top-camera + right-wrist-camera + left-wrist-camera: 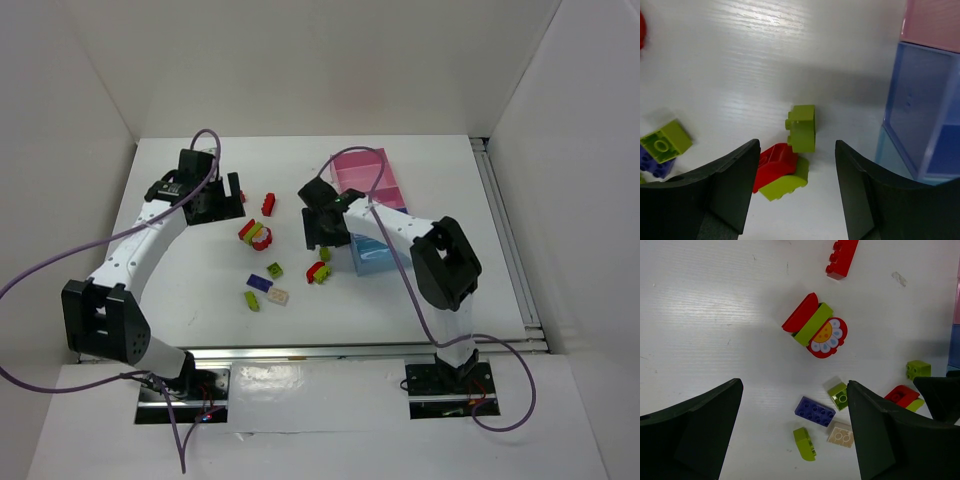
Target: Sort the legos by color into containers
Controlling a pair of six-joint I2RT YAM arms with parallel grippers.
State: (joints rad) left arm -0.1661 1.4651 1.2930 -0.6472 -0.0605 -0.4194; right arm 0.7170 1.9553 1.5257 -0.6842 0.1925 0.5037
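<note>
**Item 1: left gripper** (pixel 232 192). Over the far left of the white table (pixel 450 170). Jaws stood wide apart with nothing between them; the left wrist view showed only the tabletop and loose bricks below in the gap.

**Item 2: right gripper** (pixel 797 145). Near the middle of the table, just left of the containers. Jaws were parted and straddled one lime green brick (pixel 802 128), with a gap on either side, so nothing was gripped.

**Item 3: containers** (pixel 385 185). A row of four joined open boxes on the right half of the table, pink at the far end and light blue at the near end. In the right wrist view the blue box (pixel 920 110) appeared to hold no bricks.

**Item 4: legos, loose on the table:**
- long red brick (pixel 841 257), farthest from the bases;
- round red-white piece (pixel 826 337), printed with a flower face of white petals around an orange centre, joined to a lime plate and a red arch;
- red-and-lime stack (pixel 780 170), touching or just beside the straddled lime green brick;
- square lime brick (pixel 664 141), beside the purple brick (pixel 814 411);
- beige brick (pixel 841 434), next to the purple one;
- lime slope piece (pixel 805 443), nearest the bases.
</note>
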